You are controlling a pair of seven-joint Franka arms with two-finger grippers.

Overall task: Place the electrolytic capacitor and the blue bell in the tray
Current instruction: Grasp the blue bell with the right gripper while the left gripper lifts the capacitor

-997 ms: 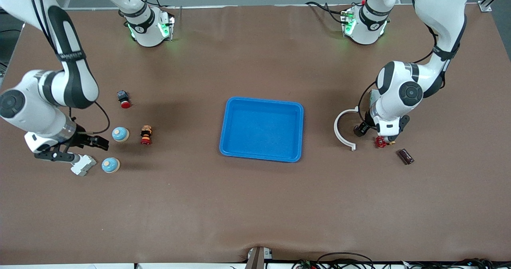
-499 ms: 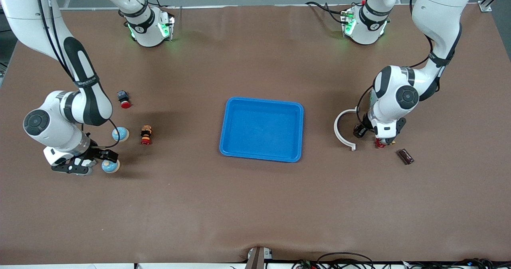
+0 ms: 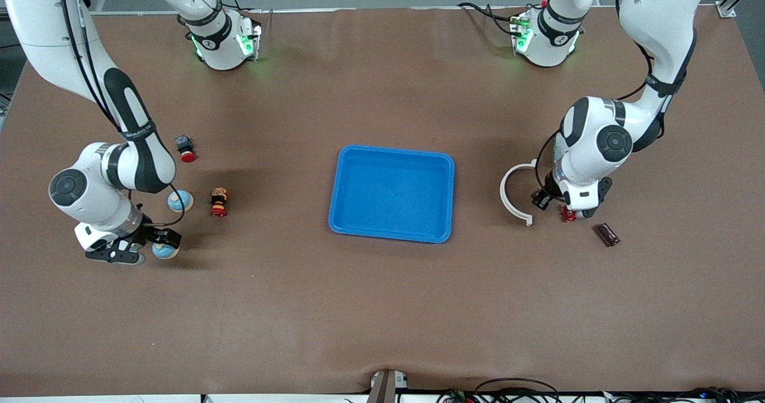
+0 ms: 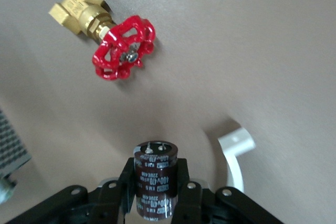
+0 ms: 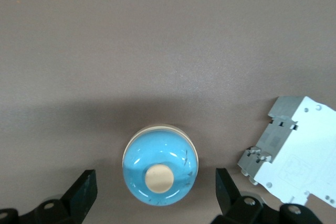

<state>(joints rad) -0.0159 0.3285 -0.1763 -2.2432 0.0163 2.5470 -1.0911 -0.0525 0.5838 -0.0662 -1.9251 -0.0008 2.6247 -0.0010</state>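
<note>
Left tool (image 4: 155, 203) clamps electrolytic capacitor (image 4: 155, 177) | right tool (image 5: 152, 195) spread wide, straddling blue bell (image 5: 160, 164)

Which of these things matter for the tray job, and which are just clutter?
Job:
tray, empty
capacitor, in the shut left gripper
blue bell, between the open right gripper fingers

Clutter:
second bell
red-handled valve
white breaker
white ring
</note>
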